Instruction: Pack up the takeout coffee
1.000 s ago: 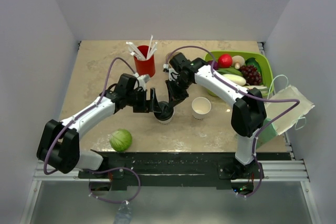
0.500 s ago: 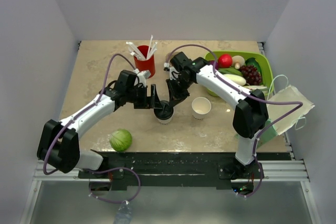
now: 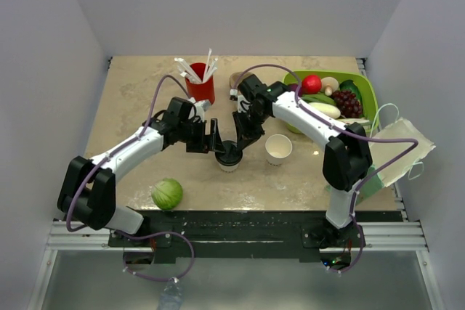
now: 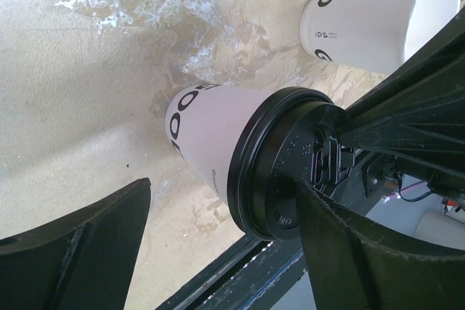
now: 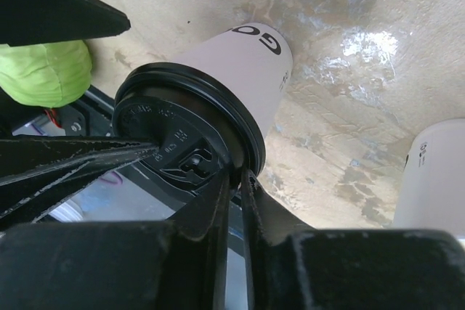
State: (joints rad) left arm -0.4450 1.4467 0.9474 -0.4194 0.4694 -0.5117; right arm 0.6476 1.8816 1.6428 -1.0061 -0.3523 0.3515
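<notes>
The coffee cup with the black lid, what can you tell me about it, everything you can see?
The takeout coffee cup is small, white paper with black lettering, capped by a round black plastic lid with a moulded sip flap. It stands upright on the beige marbled table, near its front middle. The left claw stands open with one fingertip on the lid; the right claw's tips are at the lid's rim.

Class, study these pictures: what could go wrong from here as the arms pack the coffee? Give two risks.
1. The right hand has its tips at the rim of the lid; pulling away could lift or pop it off.
2. The left hand stands open with one fingertip on the coffee's lid; closing off-centre could tip it toward the lidless cup nearby.
</notes>
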